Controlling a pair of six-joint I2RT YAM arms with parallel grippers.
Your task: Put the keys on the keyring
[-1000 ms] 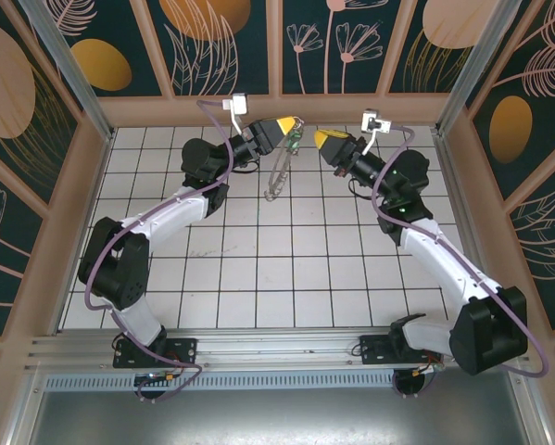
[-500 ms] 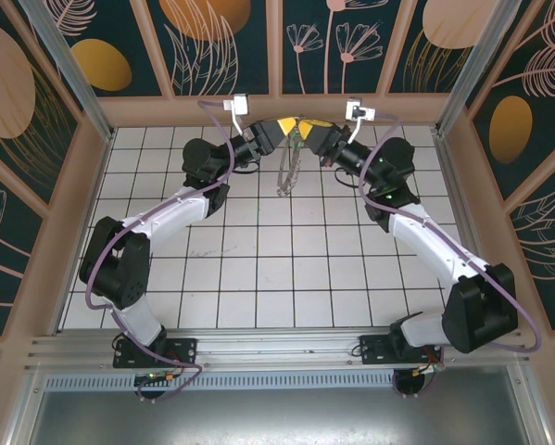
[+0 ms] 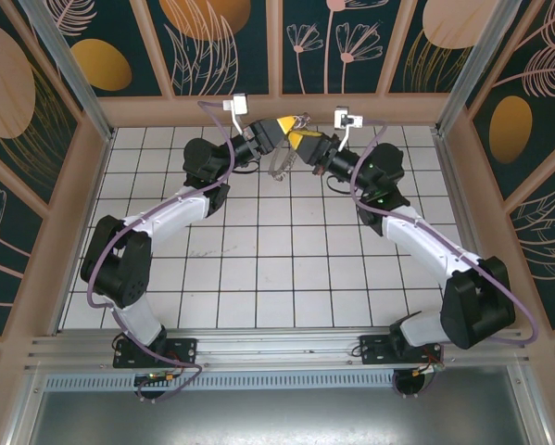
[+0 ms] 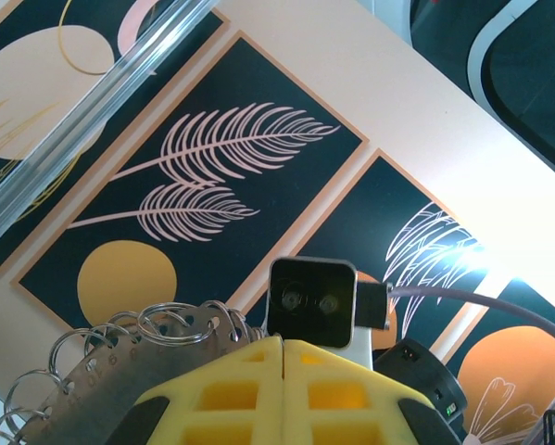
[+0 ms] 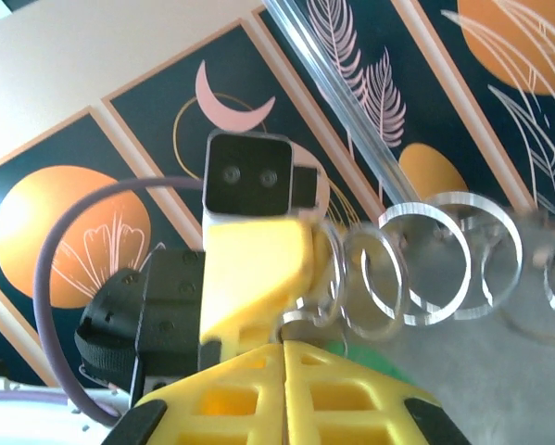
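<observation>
1. At the far edge of the white-tiled table (image 3: 258, 269), your two arms reach inward until their yellow fingertips nearly meet, lifted clear of the tiles.
2. Your left gripper (image 3: 283, 124) is clenched. From above, the keyring (image 3: 278, 166) hangs beneath it, so it looks as if this arm is holding the loop in the air as a fixed target for the other arm.
3. Your right gripper (image 3: 305, 141) is also clenched, with its fingertips pressed together right against the left fingers. You cannot tell whether anything is pinched between them.
4. This face-to-face pose suits threading, in my judgement: one arm steadies the loop while the other works at its rim.
5. From the left wrist, the keyring looks like a curved grey perforated band (image 4: 96, 375). Small wire rings stand along its edge, just behind the closed yellow fingers.
6. From the right wrist, those rings form a bright, overlapping row touching the left gripper's yellow finger (image 5: 254, 269).
7. A patch of bright green, probably the head of the keys (image 5: 374, 369), sits just behind the right fingertips and below the rings. Its metal blade is hidden, so you cannot tell whether it is on the ring yet.
</observation>
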